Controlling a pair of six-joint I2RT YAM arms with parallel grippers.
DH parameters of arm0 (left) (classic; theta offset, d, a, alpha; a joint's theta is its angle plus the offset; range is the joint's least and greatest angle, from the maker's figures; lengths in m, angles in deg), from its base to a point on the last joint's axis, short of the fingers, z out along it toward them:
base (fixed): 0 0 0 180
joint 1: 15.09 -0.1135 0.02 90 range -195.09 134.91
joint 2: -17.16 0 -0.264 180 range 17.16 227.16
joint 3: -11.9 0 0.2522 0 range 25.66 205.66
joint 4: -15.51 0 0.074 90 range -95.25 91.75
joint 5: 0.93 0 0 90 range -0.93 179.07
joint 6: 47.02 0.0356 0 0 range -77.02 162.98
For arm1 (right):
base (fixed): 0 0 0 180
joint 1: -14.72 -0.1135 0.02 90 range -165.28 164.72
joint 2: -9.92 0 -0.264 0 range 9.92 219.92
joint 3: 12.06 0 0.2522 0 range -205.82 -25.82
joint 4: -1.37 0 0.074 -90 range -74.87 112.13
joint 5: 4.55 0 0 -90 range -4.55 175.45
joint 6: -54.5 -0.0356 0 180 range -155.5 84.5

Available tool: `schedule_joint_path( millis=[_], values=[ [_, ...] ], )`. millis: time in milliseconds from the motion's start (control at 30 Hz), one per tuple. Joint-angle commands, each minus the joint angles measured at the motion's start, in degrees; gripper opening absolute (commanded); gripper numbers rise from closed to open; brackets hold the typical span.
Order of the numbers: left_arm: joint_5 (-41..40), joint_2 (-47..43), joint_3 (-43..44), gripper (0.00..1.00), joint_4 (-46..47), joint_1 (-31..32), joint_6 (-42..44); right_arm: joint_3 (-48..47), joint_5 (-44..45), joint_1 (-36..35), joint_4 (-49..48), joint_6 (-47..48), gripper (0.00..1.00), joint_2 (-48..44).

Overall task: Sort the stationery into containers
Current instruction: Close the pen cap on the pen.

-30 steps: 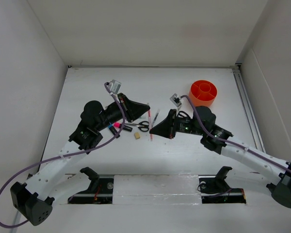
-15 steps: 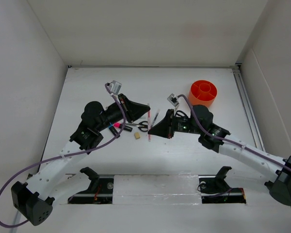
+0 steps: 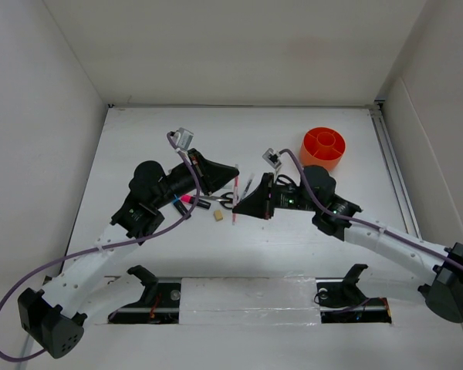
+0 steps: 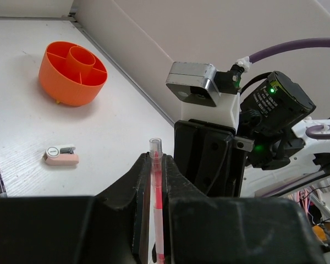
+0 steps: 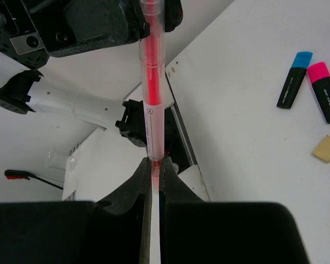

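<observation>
The left arm (image 3: 100,247) rises from its base at the near left corner, folds at a raised elbow and reaches rightward, wrist high over the white surface (image 3: 139,131). The left jaws are pinched narrow on the far end of a slim, clear-barrelled pink pen (image 5: 152,110). Close under that forearm lie a black marker with a pink cap (image 5: 326,93) and a black marker with a blue cap (image 5: 293,80), side by side and nearly touching. A small beige eraser cube (image 3: 217,217) sits a little nearer the bases. Black-handled scissors (image 3: 227,200) lie flat between the two wrists, right against the line of the pink pen. A thin dark pen (image 3: 248,185) lies tilted just to its right.

The right arm (image 3: 386,235) comes up from the near right corner, bends at an elbow close to the pot and points back leftward. The right jaws are clamped tight on the near end of the same pen, so it spans from one wrist to the other, running roughly front to back, and the wrists point in from opposite sides, across its length.

A pinkish sharpener (image 4: 61,157) lies flat on the surface, apart from the pot. The round orange plastic pot (image 3: 323,148), with a central tube and divided compartments, stands upright towards the far right, just beyond the right elbow.
</observation>
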Motion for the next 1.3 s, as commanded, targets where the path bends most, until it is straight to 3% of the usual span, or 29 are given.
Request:
schedule_joint_path(
  millis=[0, 200, 233, 267, 333, 467, 533, 633, 667, 767, 867, 1033, 1167, 1267],
  values=[
    [7.82, 0.41, -1.17, 0.00, -6.54, 1.10, 0.90, -5.66, 3.34, 0.38, -14.65, -0.03, 0.00, -1.04],
    [5.98, -0.12, 1.46, 0.02, -8.56, 1.10, 0.90, -6.18, 3.34, -1.47, -12.72, 1.81, 0.00, -0.51],
    [5.19, -0.12, 2.33, 0.07, -8.56, 1.10, 0.90, -6.18, 3.34, -1.99, -12.72, 1.81, 0.00, -0.51],
    [4.49, -0.12, 2.86, 0.24, -8.56, 1.10, 0.38, -6.18, 3.34, -1.99, -12.11, 1.81, 0.00, -0.51],
    [3.35, -0.12, 4.53, 0.44, -8.56, 1.10, 0.37, -6.18, 3.34, -1.99, -12.11, 1.81, 0.00, -0.51],
    [-0.51, -1.16, 6.74, 0.76, -9.08, 1.10, -0.24, -5.57, 4.47, -1.99, -10.88, 1.81, 0.00, -0.51],
    [-1.58, -1.69, 7.70, 0.76, -9.08, 1.10, -0.24, -5.57, 4.48, -1.99, -10.35, 2.33, 0.00, -0.51],
    [-6.14, -2.92, 9.37, 0.84, -9.08, 1.10, -0.94, -5.57, 6.67, -1.99, -8.85, 2.34, 0.00, 0.19],
    [-7.63, -4.15, 10.24, 1.00, -9.08, 1.10, -1.73, -5.57, 7.29, -1.99, -8.16, 2.34, 0.00, 1.24],
    [-14.48, -6.61, 11.57, 1.00, -9.08, 1.10, -2.43, -5.57, 11.06, -1.99, -7.62, 2.87, 0.00, 3.52],
    [-24.93, -6.62, 15.52, 1.00, -15.92, 1.10, -2.44, -5.57, 17.65, 0.19, -7.10, 5.15, 0.00, 3.53],
    [-43.38, -1.09, 22.11, 1.00, -39.73, 1.10, -0.77, -9.25, 25.65, 9.68, -1.49, 13.31, 0.00, 4.32],
    [-45.96, -0.03, 20.81, 1.00, -48.36, 1.10, 3.97, -12.51, 33.46, 18.38, -0.24, 19.03, 0.00, 7.66],
    [-48.33, -2.13, 16.52, 1.00, -50.04, 1.10, 5.30, -13.56, 34.09, 26.99, -0.24, 20.44, 0.00, 11.17]
  ],
)
